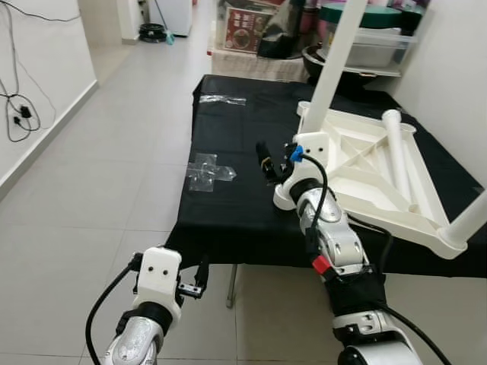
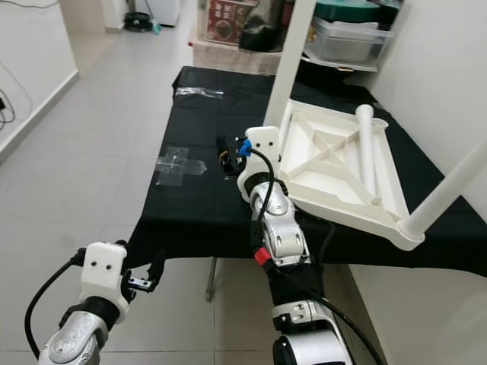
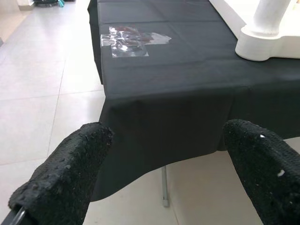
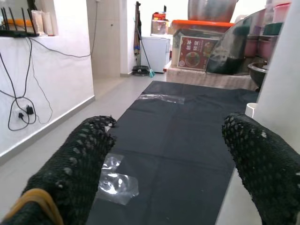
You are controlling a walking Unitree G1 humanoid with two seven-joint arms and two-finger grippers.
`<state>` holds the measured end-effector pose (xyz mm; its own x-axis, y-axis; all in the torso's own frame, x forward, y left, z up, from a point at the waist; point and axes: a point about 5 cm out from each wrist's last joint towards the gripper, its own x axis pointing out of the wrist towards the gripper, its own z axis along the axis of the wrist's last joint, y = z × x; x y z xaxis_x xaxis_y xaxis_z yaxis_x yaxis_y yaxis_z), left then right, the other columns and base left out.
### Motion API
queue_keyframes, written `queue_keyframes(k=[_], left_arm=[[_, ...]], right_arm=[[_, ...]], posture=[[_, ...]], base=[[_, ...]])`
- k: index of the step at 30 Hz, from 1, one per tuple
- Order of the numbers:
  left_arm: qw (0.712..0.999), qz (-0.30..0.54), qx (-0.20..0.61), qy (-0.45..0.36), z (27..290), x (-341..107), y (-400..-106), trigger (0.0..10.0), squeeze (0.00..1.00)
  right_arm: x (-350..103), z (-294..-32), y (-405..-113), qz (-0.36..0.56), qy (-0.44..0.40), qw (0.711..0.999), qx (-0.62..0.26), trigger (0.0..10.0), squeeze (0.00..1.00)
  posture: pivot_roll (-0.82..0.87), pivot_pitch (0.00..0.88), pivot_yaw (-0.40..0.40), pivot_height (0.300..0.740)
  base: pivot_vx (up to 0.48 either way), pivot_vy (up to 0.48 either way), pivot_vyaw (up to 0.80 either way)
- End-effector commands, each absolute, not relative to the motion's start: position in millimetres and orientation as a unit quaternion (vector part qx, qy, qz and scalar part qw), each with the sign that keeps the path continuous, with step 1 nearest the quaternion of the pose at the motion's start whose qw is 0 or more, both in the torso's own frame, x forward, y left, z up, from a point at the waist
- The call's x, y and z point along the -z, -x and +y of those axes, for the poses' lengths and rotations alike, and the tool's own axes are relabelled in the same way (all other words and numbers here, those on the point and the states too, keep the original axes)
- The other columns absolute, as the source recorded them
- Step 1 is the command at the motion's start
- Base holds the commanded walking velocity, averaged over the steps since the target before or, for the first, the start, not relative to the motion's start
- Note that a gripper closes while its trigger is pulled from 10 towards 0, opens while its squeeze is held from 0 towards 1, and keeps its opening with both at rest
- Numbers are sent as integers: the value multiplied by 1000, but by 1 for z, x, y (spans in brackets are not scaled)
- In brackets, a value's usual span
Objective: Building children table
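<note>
Left pincer (image 1: 199, 278) hangs open and empty at the near edge of the black-draped bench (image 1: 228, 205). Right pincer (image 1: 265, 163), parted and empty, hovers beside the upturned white plastic children's table (image 1: 365, 163) (probably light, rigid); grip its rim.

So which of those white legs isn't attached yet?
The loose leg lying flat inside the upturned white tabletop; the other two legs stand upright at its corners.

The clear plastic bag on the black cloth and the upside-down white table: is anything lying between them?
Yes: the right gripper hovers between plastic bag and white table; the black cloth below is bare, per the head views.
</note>
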<state>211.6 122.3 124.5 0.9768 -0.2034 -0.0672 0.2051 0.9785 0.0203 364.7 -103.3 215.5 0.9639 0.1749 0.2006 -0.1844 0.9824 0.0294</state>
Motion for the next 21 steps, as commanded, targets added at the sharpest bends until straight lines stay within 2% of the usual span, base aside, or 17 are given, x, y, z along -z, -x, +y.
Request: queue_keyframes(k=[1, 4, 5, 13, 15, 21], left_arm=[[994, 36, 105, -15, 121, -124, -210, 10000, 0], [994, 38, 105, -15, 121, -124, -209, 10000, 0], [994, 38, 105, -15, 121, -124, -209, 10000, 0], [993, 42, 107, -14, 121, -123, -210, 10000, 0], [993, 43, 108, -14, 120, -122, -210, 10000, 0], [993, 45, 110, -14, 119, -122, -210, 10000, 0]], right_arm=[[-217, -109, -362, -120, -30, 990, -71, 10000, 1000], [-215, -109, -358, -126, -29, 989, -69, 10000, 1000], [-215, -110, -355, -134, -29, 989, -64, 10000, 0], [-203, -123, -348, -124, -11, 992, 6, 10000, 0], [-197, -124, -361, -100, -16, 994, 31, 10000, 0], [-197, -121, -371, -84, -29, 995, 38, 10000, 0]], posture=[[127, 111, -146, 740], [127, 111, -146, 740], [126, 112, -146, 740], [113, 113, -140, 740], [128, 114, -144, 740], [130, 115, -143, 740]], base=[[0, 0, 0], [0, 0, 0], [0, 0, 0], [0, 0, 0], [0, 0, 0], [0, 0, 0]])
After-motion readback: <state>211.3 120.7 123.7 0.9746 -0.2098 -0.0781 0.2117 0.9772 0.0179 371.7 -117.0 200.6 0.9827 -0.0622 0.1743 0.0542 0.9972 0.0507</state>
